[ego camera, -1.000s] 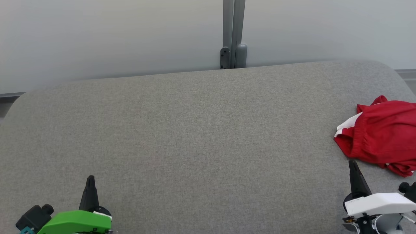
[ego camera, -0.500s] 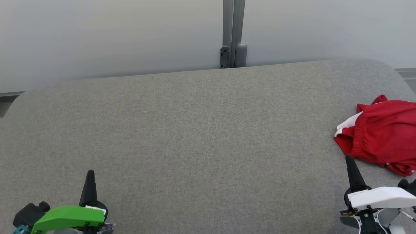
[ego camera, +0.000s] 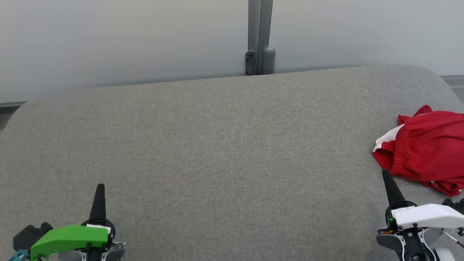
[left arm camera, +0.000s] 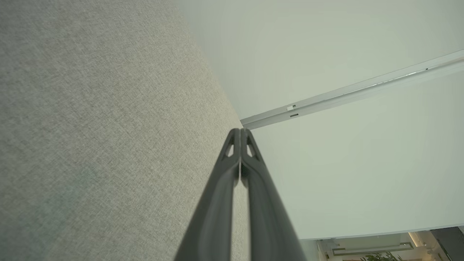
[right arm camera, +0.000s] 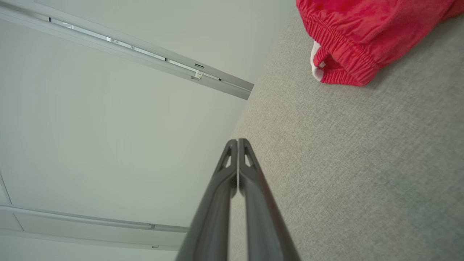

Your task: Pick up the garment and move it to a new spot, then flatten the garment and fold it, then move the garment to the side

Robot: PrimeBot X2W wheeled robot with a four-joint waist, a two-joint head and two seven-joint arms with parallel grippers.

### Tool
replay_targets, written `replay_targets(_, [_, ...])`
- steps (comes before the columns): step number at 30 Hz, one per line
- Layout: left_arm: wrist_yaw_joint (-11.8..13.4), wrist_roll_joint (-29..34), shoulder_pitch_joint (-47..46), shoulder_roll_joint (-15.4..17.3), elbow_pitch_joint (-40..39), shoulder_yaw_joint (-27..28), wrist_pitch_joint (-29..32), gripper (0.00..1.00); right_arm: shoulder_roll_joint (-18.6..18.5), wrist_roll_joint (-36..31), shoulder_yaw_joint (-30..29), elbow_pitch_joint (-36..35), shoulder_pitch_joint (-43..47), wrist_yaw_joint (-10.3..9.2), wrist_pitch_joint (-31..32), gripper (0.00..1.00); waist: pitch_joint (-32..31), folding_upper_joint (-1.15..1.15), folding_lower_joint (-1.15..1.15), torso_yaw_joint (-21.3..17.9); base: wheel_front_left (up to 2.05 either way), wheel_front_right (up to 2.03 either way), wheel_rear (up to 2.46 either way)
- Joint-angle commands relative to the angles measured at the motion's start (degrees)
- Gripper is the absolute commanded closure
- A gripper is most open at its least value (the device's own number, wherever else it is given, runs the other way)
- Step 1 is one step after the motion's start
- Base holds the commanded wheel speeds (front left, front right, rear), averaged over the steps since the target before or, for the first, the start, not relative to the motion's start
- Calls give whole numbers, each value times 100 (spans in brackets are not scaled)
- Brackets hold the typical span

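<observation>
My right pincer (ego camera: 385, 174): clenched, empty, just beside the garment's (ego camera: 424, 148) near-left edge; nearer.
My left pincer (ego camera: 100, 188): clenched, empty, well apart from it.

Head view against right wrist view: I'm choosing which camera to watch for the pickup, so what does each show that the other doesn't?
The head view adds the left gripper, shut, at lower left, and the wide middle of the grey surface. The right wrist view adds a close look at the gathered waistband of the red garment. Both share the garment, crumpled on the surface, and the shut right gripper, apart from it.
</observation>
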Motion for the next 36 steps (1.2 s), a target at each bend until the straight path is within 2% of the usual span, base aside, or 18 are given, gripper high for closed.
replay_targets(1, [-40, -140, -144, 43, -29, 31, 34, 100, -18, 162, 5, -22, -139, 3, 50, 100, 2, 0, 0, 0, 0, 0, 0])
replay_targets(36, [-199, -1769, -389, 52, 12, 165, 443, 100, -1, 1893, 27, 140, -412, 2, 455, 100, 44, 0, 0, -12, 0, 0, 0])
